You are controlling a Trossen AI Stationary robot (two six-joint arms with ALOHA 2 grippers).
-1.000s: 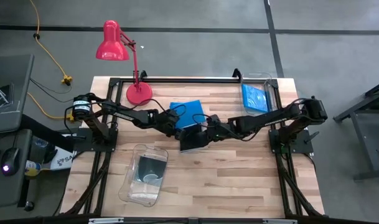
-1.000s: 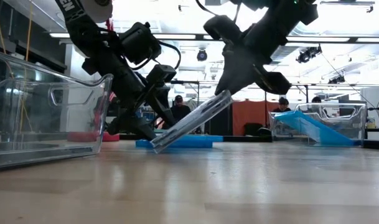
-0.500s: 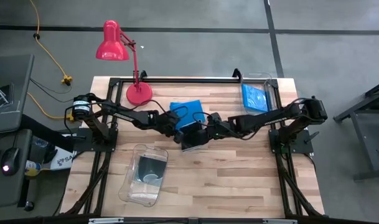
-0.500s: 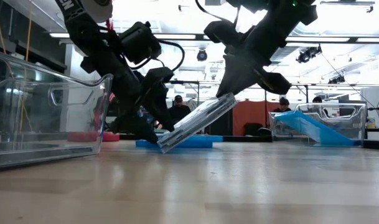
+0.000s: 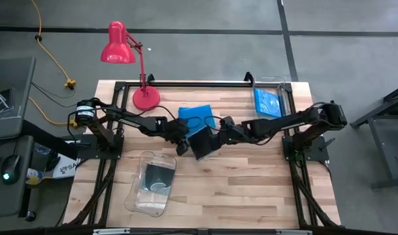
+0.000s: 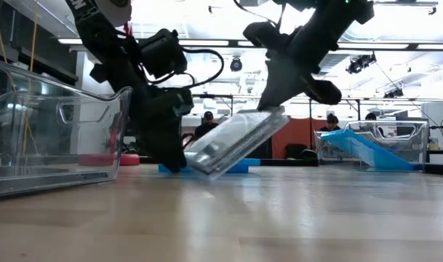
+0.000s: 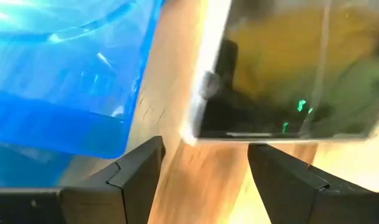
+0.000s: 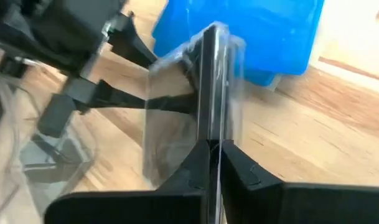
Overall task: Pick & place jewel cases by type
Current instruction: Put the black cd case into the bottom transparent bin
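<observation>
A large lab or workshop hall: a grey concrete floor (image 5: 205, 16) with dark seam lines, an open ceiling with strip lights (image 6: 396, 45), people (image 6: 208, 125) working far back, and what looks like an orange partition (image 6: 288, 137).

A pale butcher-block wooden table (image 5: 251, 189) with a black metal frame carries a red desk lamp (image 5: 130, 62) on its round base near the far left corner. A bright blue square jewel case (image 5: 197, 116) lies flat at the table's centre. A clear rectangular plastic bin (image 5: 151, 184) sits toward the front left with a dark jewel case inside; a second clear bin (image 5: 272, 99) at the far right holds a blue case leaning on its wall.
</observation>
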